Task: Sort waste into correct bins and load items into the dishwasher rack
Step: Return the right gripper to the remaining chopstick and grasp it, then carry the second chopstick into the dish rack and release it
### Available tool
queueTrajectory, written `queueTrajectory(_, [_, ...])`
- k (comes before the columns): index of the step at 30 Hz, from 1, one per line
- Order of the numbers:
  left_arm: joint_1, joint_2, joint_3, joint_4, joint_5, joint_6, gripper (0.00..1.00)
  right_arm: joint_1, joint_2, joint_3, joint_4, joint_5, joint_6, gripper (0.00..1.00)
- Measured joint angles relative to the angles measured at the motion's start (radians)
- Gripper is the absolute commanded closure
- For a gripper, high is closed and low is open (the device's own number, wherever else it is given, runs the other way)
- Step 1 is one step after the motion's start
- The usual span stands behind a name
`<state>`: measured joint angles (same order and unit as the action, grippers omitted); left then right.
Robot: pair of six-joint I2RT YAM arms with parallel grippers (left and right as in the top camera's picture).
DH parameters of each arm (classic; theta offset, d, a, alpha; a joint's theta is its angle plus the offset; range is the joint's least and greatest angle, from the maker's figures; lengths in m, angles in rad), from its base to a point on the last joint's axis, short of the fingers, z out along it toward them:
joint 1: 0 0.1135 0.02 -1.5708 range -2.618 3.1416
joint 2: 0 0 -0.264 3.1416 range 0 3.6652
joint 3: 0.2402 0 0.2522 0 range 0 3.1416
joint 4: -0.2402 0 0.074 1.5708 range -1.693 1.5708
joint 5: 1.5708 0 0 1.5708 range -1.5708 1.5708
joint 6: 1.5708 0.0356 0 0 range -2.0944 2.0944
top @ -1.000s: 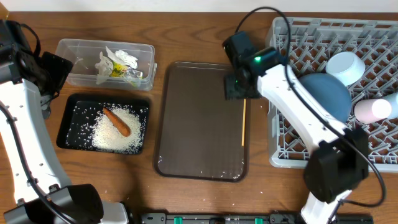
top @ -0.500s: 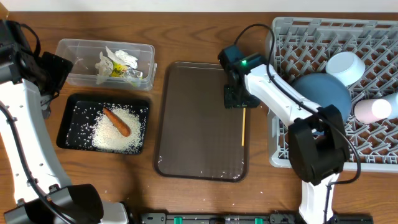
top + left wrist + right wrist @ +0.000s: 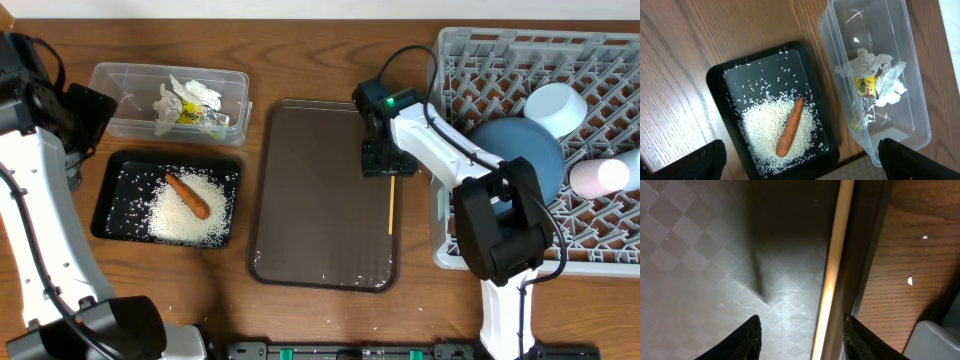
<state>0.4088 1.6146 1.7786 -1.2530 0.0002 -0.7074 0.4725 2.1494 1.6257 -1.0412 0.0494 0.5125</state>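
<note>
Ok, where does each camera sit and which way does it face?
Overhead: fixed above the table, facing down; left arm and right arm show.
Left wrist: high, facing down on shallow black tray and clear plastic tub; left gripper at bottom corners.
Right wrist: low, facing down on the dark-brown serving tray; right gripper straddles a thin wooden chopstick.
Shared: overhead also shows that chopstick.

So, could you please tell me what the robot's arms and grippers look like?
Both the left arm and the right arm have smooth white shells with bulky black joint housings. A thin black cable loops off the right arm, and a small green light glows on its black wrist housing. The left gripper and right gripper have black, rounded fingers.
</note>
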Motion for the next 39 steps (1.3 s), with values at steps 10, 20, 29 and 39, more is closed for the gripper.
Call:
queueTrajectory(10, [0.000,0.000,0.000,0.000,0.000,0.000,0.01,0.000,0.000,-0.042,0.060,-0.020,0.000,0.50])
queueTrajectory(20, [0.000,0.000,0.000,0.000,0.000,0.000,0.01,0.002,-0.005,-0.085,0.108,-0.042,0.003,0.99])
queueTrajectory(29, [0.000,0.000,0.000,0.000,0.000,0.000,0.01,-0.005,-0.006,-0.061,0.094,-0.122,-0.009,0.99])
queueTrajectory(39, [0.000,0.000,0.000,0.000,0.000,0.000,0.01,-0.163,-0.159,0.214,-0.040,-0.259,-0.216,0.99])
